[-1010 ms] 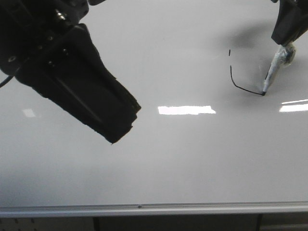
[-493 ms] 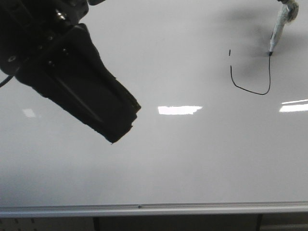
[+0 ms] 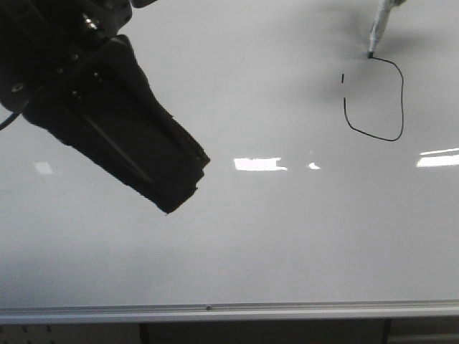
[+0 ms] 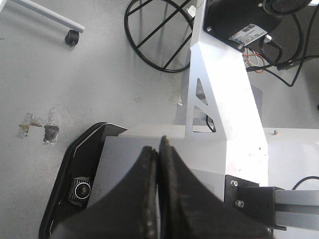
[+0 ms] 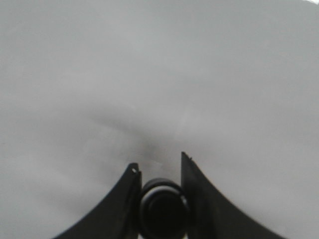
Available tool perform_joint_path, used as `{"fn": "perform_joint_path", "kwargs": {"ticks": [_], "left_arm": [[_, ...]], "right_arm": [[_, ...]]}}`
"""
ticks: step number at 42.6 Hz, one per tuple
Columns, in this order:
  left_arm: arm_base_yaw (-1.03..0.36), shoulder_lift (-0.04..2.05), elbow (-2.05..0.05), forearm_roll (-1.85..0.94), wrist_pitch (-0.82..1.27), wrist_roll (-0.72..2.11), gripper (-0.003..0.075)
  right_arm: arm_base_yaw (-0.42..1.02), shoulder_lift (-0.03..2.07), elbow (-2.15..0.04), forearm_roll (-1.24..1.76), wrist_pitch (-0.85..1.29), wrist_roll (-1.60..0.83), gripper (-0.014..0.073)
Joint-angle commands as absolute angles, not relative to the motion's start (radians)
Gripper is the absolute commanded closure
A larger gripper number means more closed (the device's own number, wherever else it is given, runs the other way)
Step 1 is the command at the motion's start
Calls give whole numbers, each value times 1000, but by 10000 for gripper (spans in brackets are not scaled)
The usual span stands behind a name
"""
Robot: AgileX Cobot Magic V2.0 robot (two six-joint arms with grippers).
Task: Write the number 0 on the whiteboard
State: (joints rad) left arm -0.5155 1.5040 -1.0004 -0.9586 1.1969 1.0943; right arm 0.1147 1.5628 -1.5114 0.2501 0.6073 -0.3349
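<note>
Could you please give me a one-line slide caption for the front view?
Marker tip on the whiteboard drawing the number 0, loop not yet closed; left gripper idle.

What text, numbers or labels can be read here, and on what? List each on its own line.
Unfinished "0": black loop drawn on the whiteboard, open at its upper left, pen at its top.
White label on the black box, left wrist view: too small to read.

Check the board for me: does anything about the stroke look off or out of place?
The number 0 is unclosed: a gap on its left side separates a short stray tick from the main curve. The marker is at the top.
</note>
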Motion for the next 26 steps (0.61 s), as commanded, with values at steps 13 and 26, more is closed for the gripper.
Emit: {"fn": "perform_joint_path", "kwargs": {"ticks": [13, 26], "left_arm": [[-522, 1466, -1028, -1023, 1231, 1091, 740], [-522, 1466, -1028, -1023, 1231, 1091, 740]], "right_arm": [[153, 1569, -1548, 298, 604, -335, 661], [153, 1607, -1552, 333, 798, -335, 661]]}}
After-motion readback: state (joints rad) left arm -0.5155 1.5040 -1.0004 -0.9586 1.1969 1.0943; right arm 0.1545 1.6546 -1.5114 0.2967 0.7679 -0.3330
